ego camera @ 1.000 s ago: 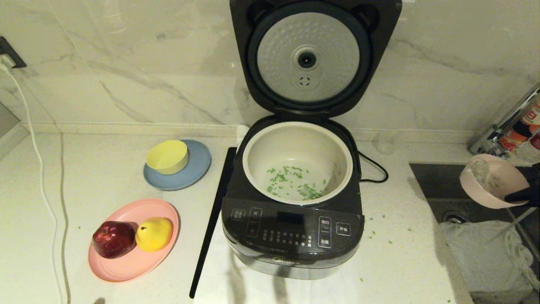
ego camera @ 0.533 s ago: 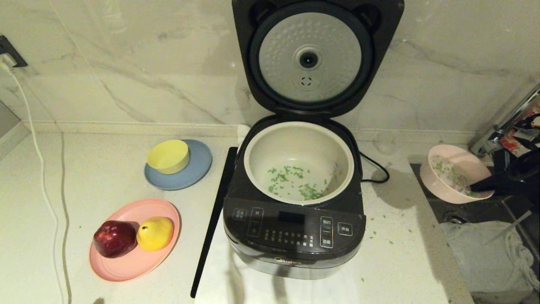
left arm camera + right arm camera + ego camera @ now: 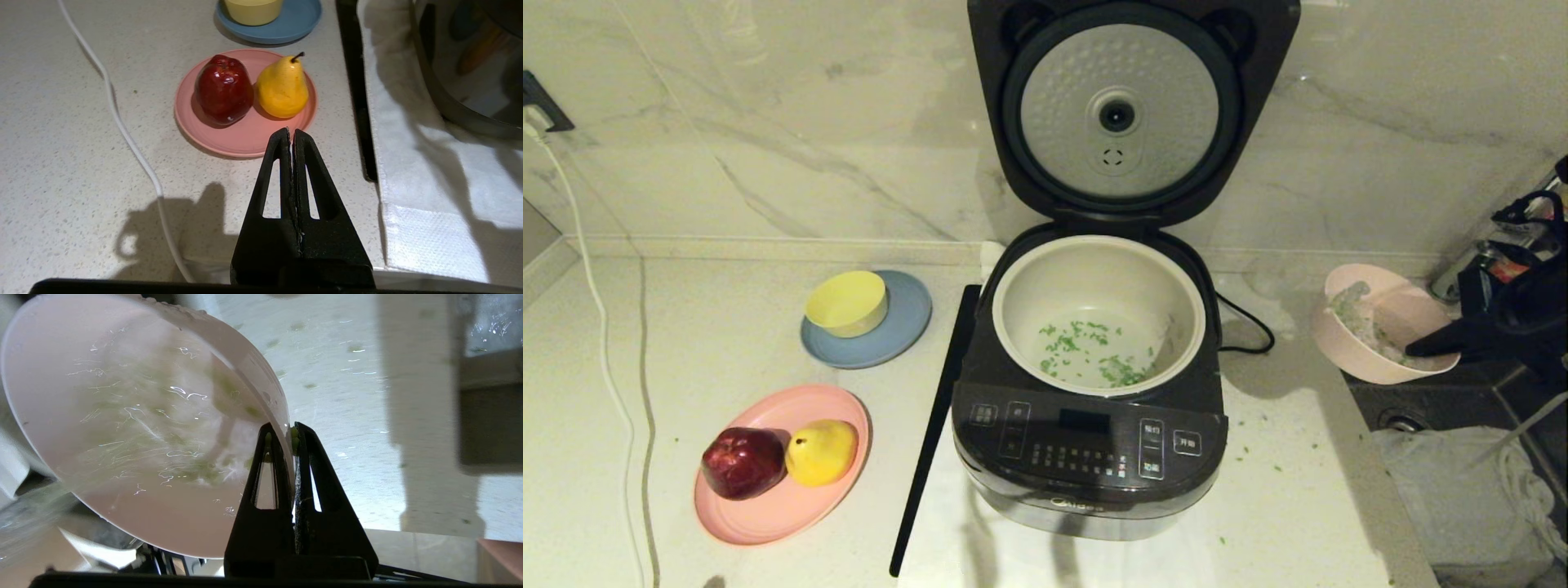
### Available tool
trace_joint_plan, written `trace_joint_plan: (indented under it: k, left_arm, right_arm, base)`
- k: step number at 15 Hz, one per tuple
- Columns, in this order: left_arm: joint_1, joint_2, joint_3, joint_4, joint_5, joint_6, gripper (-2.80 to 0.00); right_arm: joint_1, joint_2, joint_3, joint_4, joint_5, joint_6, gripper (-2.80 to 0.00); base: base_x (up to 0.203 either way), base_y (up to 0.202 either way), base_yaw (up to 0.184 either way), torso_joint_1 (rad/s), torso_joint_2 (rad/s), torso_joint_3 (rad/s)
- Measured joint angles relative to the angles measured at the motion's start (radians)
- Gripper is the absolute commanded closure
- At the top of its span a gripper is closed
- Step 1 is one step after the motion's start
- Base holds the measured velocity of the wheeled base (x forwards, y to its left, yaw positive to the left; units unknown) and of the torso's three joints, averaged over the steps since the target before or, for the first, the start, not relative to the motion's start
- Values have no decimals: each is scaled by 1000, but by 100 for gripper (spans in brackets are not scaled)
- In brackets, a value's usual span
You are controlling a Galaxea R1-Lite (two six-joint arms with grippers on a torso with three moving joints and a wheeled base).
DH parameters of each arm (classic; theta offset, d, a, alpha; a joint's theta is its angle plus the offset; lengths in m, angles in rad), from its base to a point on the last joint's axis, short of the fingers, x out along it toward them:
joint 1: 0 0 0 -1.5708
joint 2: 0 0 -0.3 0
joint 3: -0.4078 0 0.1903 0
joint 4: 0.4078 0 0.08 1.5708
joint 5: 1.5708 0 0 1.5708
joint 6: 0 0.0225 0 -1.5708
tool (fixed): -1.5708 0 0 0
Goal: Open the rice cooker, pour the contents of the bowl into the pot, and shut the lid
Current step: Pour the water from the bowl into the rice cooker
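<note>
Your right gripper (image 3: 1421, 349) has carried the bowl (image 3: 1380, 339) back from over the sink toward the surface (image 3: 727, 327) in the last second. A moment ago the bowl hung lower and further out at the right edge of the head view, held roughly upright. Now it sits nearer the rice cooker (image 3: 1090, 457), just right of it at the edge of the surface, with its mouth facing upward. The jaws are clamped on the bowl's rim, one finger inside and one outside, as the right wrist view shows. Some of the contents (image 3: 1352, 314) still cling to the bowl's inner wall, so the pour looks unfinished. A scatter of green bits already lies in the pot (image 3: 1094, 269), and a few are strewn on the surface beside the cooker. The lid (image 3: 1123, 106) stands fully open. You probably still need to tip again over the pot, or set the bowl down and close up. Your left gripper (image 3: 291, 132) idles over the surface near the pink plate (image 3: 241, 141), jaws together and empty.
</note>
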Motion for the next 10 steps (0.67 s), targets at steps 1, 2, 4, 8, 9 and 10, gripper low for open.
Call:
trace_joint_plan:
  k: [1, 2, 4, 8, 9, 10]
  left_arm:
    - [0, 0, 0, 0, 0, 0, 0]
    - [0, 0, 0, 0, 0, 0, 0]
    - [0, 0, 0, 0, 0, 0, 0]
    - [0, 0, 0, 0, 0, 0, 0]
    - [0, 0, 0, 0, 0, 0, 0]
    - [0, 0, 0, 0, -1, 0, 0]
  right_arm:
    - [23, -1, -22, 17, -1, 1, 0]
    - [38, -1, -38, 24, -1, 2, 0]
    - [72, -3, -54, 34, -27, 2, 0]
    - [149, -7, -64, 31, -82, 2, 0]
    - [171, -9, -67, 32, -95, 2, 0]
    - [194, -10, -72, 33, -108, 8, 0]
  base:
    - [0, 0, 0, 0, 0, 0]
    - [0, 0, 0, 0, 0, 0]
    - [0, 0, 0, 0, 0, 0]
    - [0, 0, 0, 0, 0, 0]
    - [0, 0, 0, 0, 0, 0]
    - [0, 0, 0, 0, 0, 0]
